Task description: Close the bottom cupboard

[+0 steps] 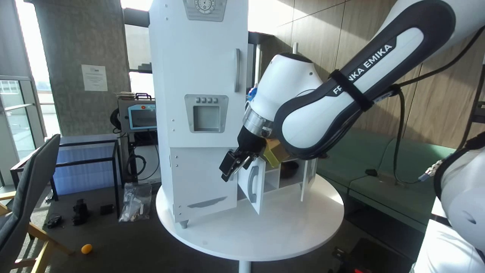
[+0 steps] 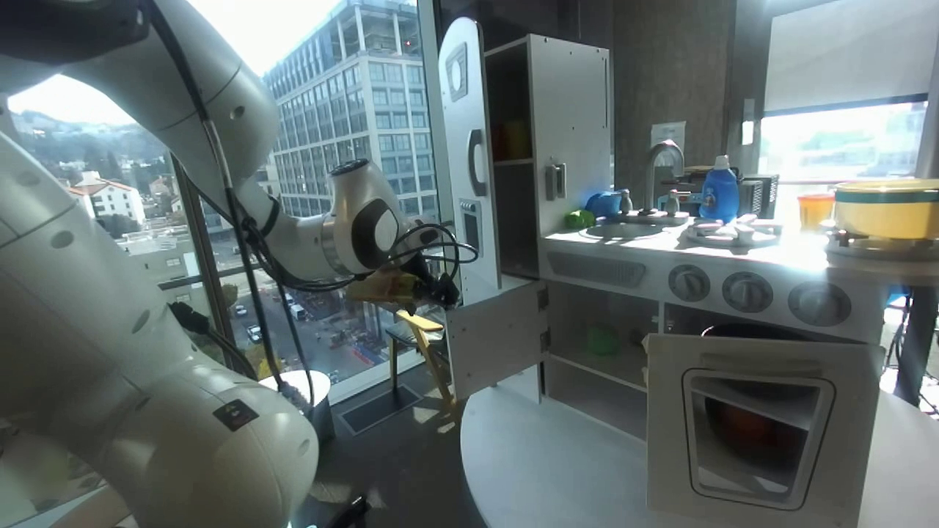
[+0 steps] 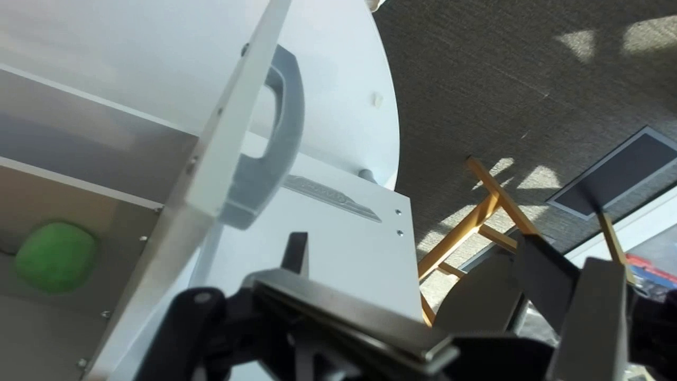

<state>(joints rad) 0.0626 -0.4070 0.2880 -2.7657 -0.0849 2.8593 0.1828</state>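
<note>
Fingers point(image 3: 592, 317) spread wide, the claw point(image 3: 420, 259) hangs near the swung-out door point(image 2: 499, 337) of the bottom cupboard point(image 2: 596, 367), on that door's handle point(image 3: 291, 121) side.

I hold my arm point(image 1: 326, 119) bent above the bottom cupboard door point(image 2: 497, 345), wrist point(image 1: 257, 121) tilted downward; my gripper point(image 1: 236, 170) hangs near its upper edge, on the outer side, fingers point(image 3: 591, 317) well apart.

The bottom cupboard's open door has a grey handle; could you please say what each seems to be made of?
The door is probably painted or laminated board: smooth, satin-looking white with square-cut edges and no visible grain. The handle may be moulded plastic: dull, even grey with bevelled edges, though painted wood is possible.
</note>
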